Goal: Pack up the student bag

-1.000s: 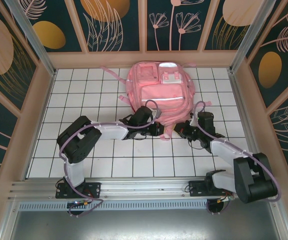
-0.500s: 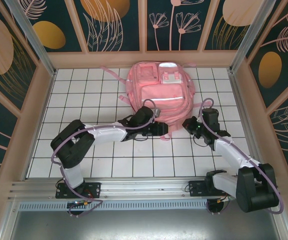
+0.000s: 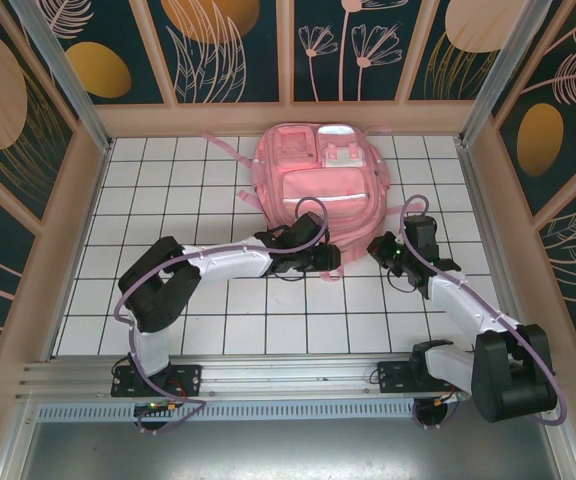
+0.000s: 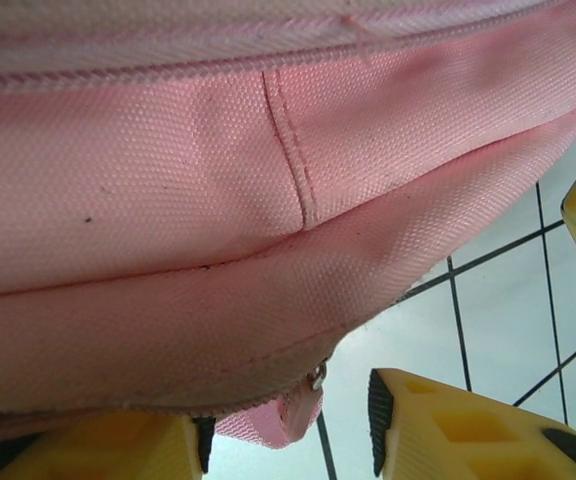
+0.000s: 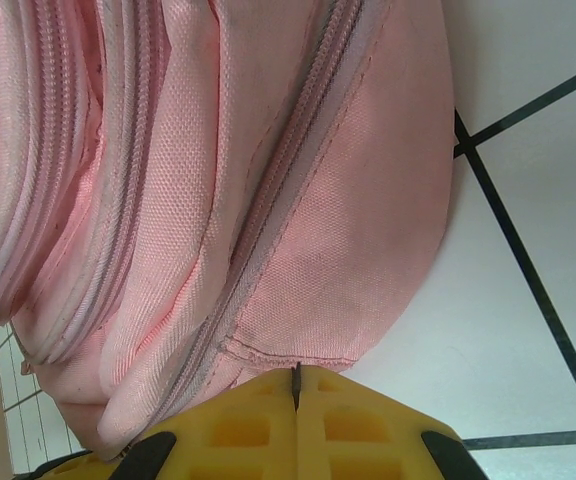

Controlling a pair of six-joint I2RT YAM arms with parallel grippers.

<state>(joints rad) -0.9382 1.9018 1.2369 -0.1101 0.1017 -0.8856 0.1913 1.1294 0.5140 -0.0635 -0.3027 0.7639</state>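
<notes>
**Inventory:** one student bag (image 3: 320, 178), two arms, two grippers, one white tiled table (image 3: 168, 190).

**Student bag:** pink, lying flat on the table with the front face up, at the far centre and close to the back wall. Three front pockets counted from above: two small ones side by side at the far end, one wide one nearer the arms. One silvery strip (image 3: 340, 198) across the wide pocket. Loose pink straps spread out to the left of the body.

**Left gripper** (image 3: 330, 263): at the bag's near edge, about mid-width. Left fingers (image 4: 98, 445): two counted, yellow with black pads, standing apart and clamped on nothing. One small pink tab (image 4: 273, 418) hanging from the bag's lower seam into the gap, against the pad of the finger on the left of the wrist view and clear of the other finger. Woven pink fabric just above, with one vertical stitched seam. One further yellow part at the right edge of the left wrist view, identity not determinable.

**Right gripper** (image 3: 378, 247): at the bag's near right corner. Right fingers (image 5: 238, 430): two counted, yellow, pressed together with only a thin line between them and nothing visibly held. Tips at the bag's stitched hem; touching or just short of it, not determinable. Several parallel zip lines along the bag's side in the right wrist view, exact count not determinable.
</notes>
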